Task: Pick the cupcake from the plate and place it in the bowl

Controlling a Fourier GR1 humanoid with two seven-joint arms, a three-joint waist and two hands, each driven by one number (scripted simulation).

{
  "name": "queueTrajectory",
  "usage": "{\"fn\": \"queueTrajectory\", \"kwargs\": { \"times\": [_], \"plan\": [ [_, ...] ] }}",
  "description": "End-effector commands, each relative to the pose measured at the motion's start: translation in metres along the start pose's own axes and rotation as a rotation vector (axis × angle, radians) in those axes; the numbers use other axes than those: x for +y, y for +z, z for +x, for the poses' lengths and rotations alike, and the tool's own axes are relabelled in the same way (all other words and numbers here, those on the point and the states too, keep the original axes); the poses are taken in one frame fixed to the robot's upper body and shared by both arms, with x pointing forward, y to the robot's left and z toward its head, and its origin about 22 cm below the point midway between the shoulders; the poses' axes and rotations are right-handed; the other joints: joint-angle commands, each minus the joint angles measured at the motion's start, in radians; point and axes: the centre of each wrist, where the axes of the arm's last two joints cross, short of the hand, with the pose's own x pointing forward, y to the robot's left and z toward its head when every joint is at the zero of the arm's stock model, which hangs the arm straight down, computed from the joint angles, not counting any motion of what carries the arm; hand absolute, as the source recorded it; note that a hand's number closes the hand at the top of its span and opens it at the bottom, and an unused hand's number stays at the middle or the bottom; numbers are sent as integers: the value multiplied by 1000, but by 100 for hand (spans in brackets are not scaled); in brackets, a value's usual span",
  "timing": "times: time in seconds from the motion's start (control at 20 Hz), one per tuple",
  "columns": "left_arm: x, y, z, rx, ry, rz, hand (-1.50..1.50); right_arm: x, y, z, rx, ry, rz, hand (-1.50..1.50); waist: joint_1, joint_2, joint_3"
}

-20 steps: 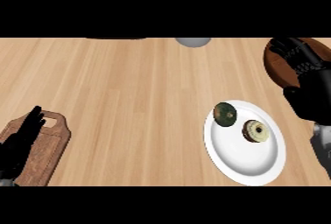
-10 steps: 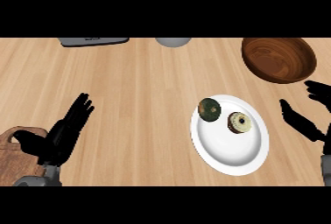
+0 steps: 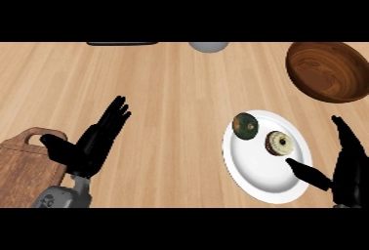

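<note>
While my right hand is hovering open, thumb over the plate rim, I'm seeing the cupcake sitting just left of it; left hand resting open.

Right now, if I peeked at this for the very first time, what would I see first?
You'd probably spot the white plate at the lower right, with the cupcake on it and a dark green round thing at its top edge. Next, the two black hands: the right hand open beside the plate, the left hand open at the lower left by a wooden cutting board. The brown wooden bowl waits at the upper right.
</note>
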Motion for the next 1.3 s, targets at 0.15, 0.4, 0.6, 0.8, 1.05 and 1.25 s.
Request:
{"fn": "queueTrajectory", "kwargs": {
  "times": [0.15, 0.4, 0.6, 0.8, 1.05, 1.25],
  "plan": [
    [-12, -13, 4, 2, -13, -31, 0, -9, 2, 49, 264, 265, 56, -150, 25, 6, -1],
    [-22, -11, 16, 10, -1, -56, 0, -16, -3, 102, 395, 295, 196, -150, 50, 4, 4],
    [-29, -3, 8, 3, 7, -59, 0, 2, -9, 117, 506, 293, 255, -150, 55, 3, 6],
    [-29, -6, 9, 5, 16, -66, 0, 13, -19, 112, 589, 348, 300, -150, 42, 5, 6],
    [-20, -8, 7, -1, -13, -45, 0, 14, -46, 109, 646, 372, 348, -150, 39, 7, 7],
    [-19, -13, 20, -7, 3, -41, 0, 33, -37, 105, 705, 402, 399, -150, 35, 5, 7]
  ]
}}
